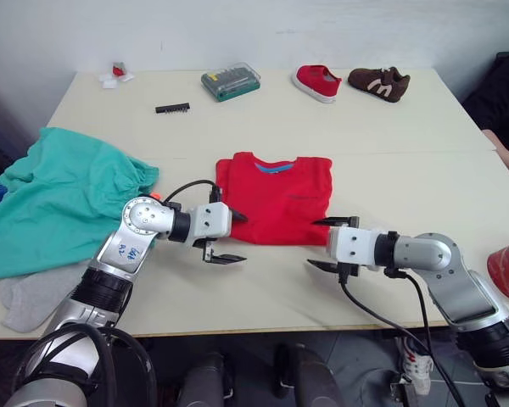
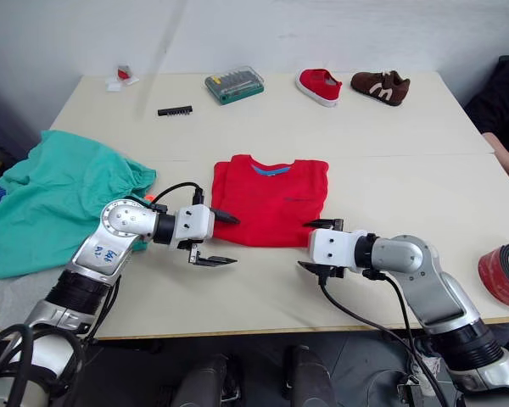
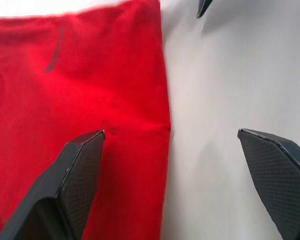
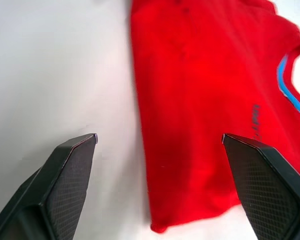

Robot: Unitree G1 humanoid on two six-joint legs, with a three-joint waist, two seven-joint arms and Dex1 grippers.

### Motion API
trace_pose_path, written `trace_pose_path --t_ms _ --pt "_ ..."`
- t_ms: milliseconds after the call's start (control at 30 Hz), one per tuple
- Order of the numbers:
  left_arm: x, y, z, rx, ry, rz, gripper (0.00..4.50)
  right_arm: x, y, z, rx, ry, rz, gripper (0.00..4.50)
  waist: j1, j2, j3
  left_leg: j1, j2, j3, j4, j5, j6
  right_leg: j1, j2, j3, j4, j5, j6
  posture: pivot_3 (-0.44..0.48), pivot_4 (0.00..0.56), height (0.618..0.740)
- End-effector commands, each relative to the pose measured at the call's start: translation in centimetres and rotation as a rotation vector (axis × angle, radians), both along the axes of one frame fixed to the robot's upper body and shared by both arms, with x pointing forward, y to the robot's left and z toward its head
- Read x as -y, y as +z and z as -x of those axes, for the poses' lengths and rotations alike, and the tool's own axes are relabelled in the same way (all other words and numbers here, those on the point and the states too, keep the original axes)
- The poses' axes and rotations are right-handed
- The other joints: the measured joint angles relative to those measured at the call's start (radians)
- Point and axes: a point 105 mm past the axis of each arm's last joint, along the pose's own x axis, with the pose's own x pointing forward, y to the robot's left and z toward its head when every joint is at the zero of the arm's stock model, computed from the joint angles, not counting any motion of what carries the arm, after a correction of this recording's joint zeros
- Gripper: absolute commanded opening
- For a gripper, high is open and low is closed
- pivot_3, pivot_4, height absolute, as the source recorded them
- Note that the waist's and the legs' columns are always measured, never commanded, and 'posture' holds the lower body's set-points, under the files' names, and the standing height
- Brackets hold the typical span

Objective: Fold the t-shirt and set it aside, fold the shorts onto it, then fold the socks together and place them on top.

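Bright red cotton t-shirt point(image 1: 275, 197), already folded to a rectangle, mid-table | left gripper point(image 1: 225, 236) and right gripper point(image 1: 331, 243), fingers apart, flank its near edge | both equally near

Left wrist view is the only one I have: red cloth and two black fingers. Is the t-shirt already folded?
Observer: Yes, the t-shirt lies as a neat rectangle, collar away from the robot.
Operator: Where is the other claw?
Observer: The right claw is open at the shirt's near right corner.
Operator: And the shorts?
Observer: The shorts lie unfolded at the table's left, partly over the grey socks.
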Motion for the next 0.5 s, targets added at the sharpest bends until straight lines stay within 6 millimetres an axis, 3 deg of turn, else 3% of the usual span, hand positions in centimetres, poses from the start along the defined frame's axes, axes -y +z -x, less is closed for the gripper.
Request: trace_pose_path --t_ms 33,200,333,400,500 --pt "-0.4 0.3 -1.3 0.094 0.025 -0.047 3.53 0.2 -0.2 -1.4 0.087 -0.027 0.037 3.13 -0.002 0.0 0.0 0.0 0.0 0.0 0.0 0.0 0.0 0.0 0.0 0.0 0.0 0.0 0.0 0.0 0.15 0.74" --pt "-0.6 0.0 -1.9 0.087 0.054 -0.043 1.94 1.1 -0.8 -2.0 0.099 -0.038 0.075 1.35 0.0 0.0 0.0 0.0 0.0 0.0 0.001 0.001 0.002 0.001 0.0 0.0 0.0 0.0 0.0 0.0 0.15 0.74" --pt "-0.3 -0.5 -1.3 0.025 0.019 -0.029 0.63 1.5 -0.9 -0.6 0.031 -0.019 0.06 0.0 0.009 0.0 0.0 0.0 -0.001 0.0 0.002 0.001 0.003 0.001 -0.001 0.0 0.0 0.0 0.001 0.0 0.15 0.74" --pt "-0.3 -1.0 0.3 -0.027 -0.065 -0.048 0.03 1.2 -1.1 0.5 -0.034 0.004 0.037 0.0 0.016 0.0 0.0 0.0 -0.001 0.0 0.002 0.001 0.003 0.001 -0.001 0.0 0.0 0.0 0.001 0.0 0.15 0.74" --pt "-2.2 -2.0 4.5 -0.122 -0.178 -0.131 0.03 0.5 -1.2 5.2 -0.199 0.091 0.002 0.0 0.018 0.0 0.0 -0.001 0.0 -0.001 0.0 0.0 0.002 0.0 0.0 0.0 -0.001 -0.001 0.001 0.0 0.15 0.74"
